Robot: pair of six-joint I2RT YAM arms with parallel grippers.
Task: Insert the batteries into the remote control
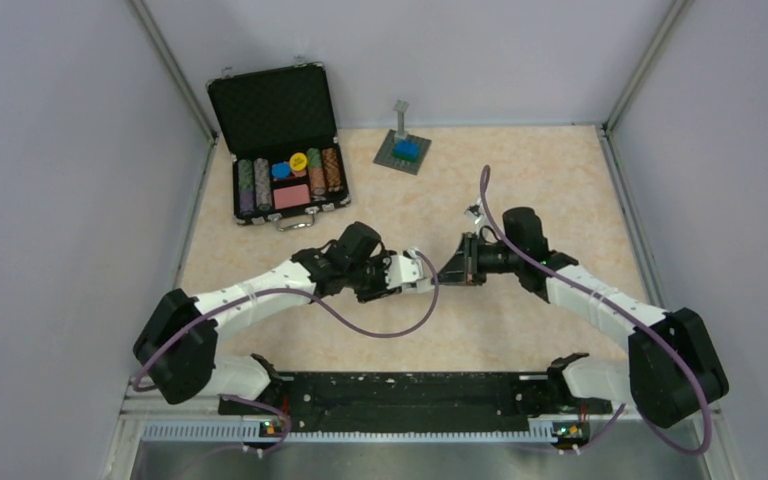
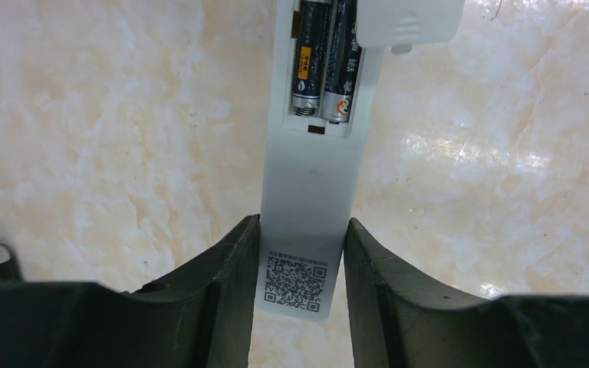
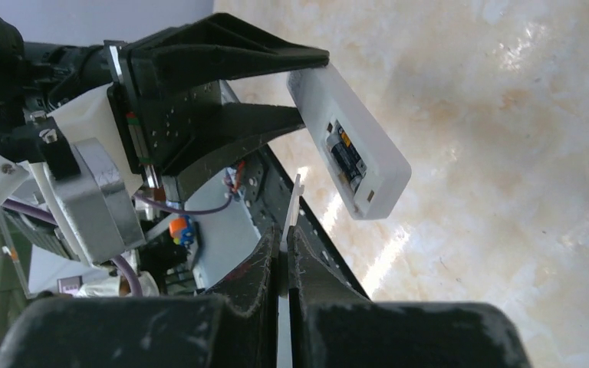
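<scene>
My left gripper (image 2: 301, 253) is shut on the end of the white remote control (image 2: 310, 192) that carries the square code label, and holds it above the table. The back compartment is uncovered, with two dark batteries (image 2: 324, 57) lying side by side in it. A small white cover plate (image 2: 408, 21) overlaps the compartment's far right corner. In the right wrist view my right gripper (image 3: 285, 249) is shut on this thin plate (image 3: 294, 203), seen edge-on, just below the remote (image 3: 353, 130). In the top view the two grippers (image 1: 422, 275) (image 1: 452, 268) meet tip to tip at mid-table.
An open black case of poker chips (image 1: 285, 150) stands at the back left. A grey baseplate with a blue brick and a post (image 1: 403, 150) sits at the back centre. A black rail (image 1: 400, 395) runs along the near edge. Walls close in both sides.
</scene>
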